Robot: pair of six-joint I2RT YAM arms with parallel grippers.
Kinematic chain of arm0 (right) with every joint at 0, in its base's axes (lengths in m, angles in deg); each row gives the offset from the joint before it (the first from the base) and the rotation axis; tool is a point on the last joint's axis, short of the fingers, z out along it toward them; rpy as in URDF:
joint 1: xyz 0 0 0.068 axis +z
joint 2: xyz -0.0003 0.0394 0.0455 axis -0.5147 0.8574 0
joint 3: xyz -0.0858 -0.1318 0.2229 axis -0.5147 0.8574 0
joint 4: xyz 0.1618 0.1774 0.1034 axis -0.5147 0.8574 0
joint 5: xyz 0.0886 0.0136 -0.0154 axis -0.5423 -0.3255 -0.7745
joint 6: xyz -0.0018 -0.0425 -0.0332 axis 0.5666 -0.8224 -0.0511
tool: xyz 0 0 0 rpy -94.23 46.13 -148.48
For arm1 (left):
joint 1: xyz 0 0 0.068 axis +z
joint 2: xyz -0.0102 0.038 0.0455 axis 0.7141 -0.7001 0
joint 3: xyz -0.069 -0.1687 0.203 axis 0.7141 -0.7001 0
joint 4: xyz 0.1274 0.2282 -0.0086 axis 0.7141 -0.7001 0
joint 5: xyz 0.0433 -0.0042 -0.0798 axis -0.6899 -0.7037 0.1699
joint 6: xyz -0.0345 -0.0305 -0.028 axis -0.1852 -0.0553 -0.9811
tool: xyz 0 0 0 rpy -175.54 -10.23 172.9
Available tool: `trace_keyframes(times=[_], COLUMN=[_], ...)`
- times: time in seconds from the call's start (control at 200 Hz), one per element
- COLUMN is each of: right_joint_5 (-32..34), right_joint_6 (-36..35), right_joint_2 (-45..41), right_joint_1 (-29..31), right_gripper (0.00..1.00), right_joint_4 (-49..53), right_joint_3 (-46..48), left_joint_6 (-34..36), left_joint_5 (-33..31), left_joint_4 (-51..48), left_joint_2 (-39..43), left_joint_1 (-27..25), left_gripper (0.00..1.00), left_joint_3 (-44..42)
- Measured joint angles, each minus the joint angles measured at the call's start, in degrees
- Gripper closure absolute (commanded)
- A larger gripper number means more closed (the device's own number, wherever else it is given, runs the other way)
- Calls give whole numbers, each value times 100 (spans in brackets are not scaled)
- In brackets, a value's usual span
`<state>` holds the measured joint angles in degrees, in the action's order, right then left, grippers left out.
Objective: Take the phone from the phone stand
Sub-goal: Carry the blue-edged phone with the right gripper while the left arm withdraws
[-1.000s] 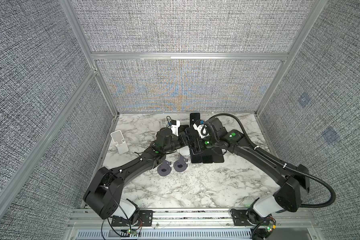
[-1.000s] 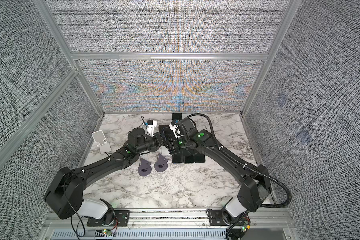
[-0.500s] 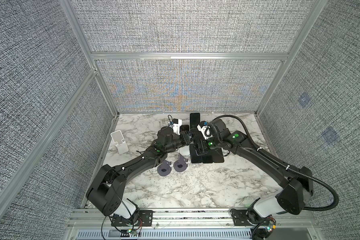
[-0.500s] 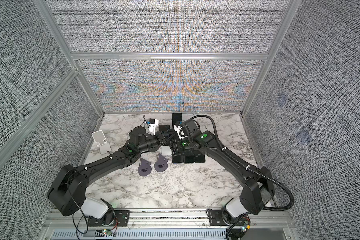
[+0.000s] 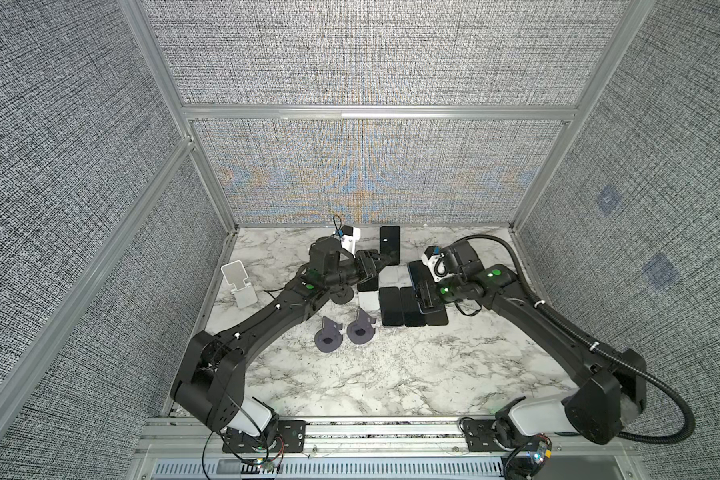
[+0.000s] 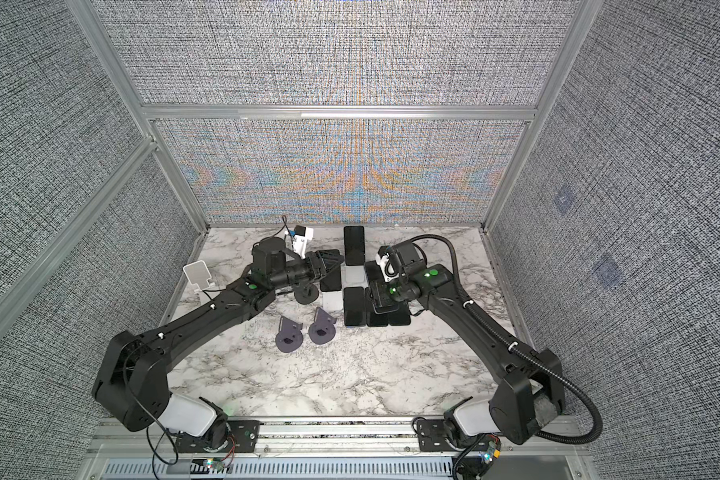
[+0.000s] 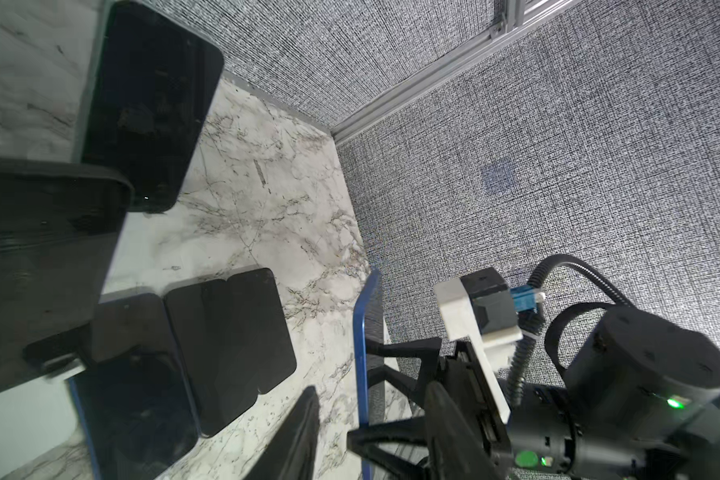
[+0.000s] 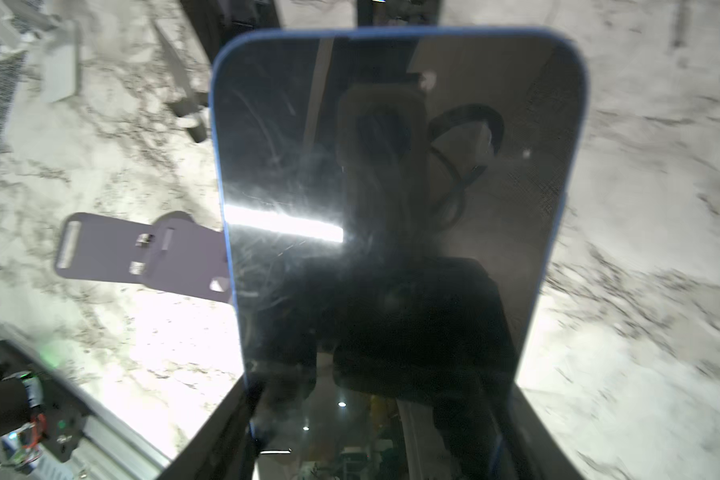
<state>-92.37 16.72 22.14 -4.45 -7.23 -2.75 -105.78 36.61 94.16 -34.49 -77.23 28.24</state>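
In the right wrist view the blue-edged phone (image 8: 391,187) runs off the picture's edge, hiding part of a purple stand (image 8: 142,253); in both top views the right gripper (image 5: 422,297) partly covers flat phones (image 5: 391,307) at its six o'clock.

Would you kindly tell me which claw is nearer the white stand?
Left. The left claw sits right of the white stand, mid-table; the right claw, holding a phone, is farther right.
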Motion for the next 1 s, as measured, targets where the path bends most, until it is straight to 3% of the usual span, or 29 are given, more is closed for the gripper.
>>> trace_keyframes(times=[0.17,0.455,1.0], right_joint_5=[225,459,678], right_joint_6=[-306,-717,-1196], right_joint_2=[-79,540,2057], right_joint_1=[-564,-1338,-1891], right_gripper=[70,73,74], right_joint_4=[186,190,-468], right_joint_3=[293,616,417], left_joint_6=[511,1512,2509], left_joint_5=[197,28,227], left_joint_4=[-946,-2159,-2734], left_joint_2=[352,619,487], left_joint_1=[599,1178,1777], left_gripper=[47,48,48], left_joint_3=[216,299,586])
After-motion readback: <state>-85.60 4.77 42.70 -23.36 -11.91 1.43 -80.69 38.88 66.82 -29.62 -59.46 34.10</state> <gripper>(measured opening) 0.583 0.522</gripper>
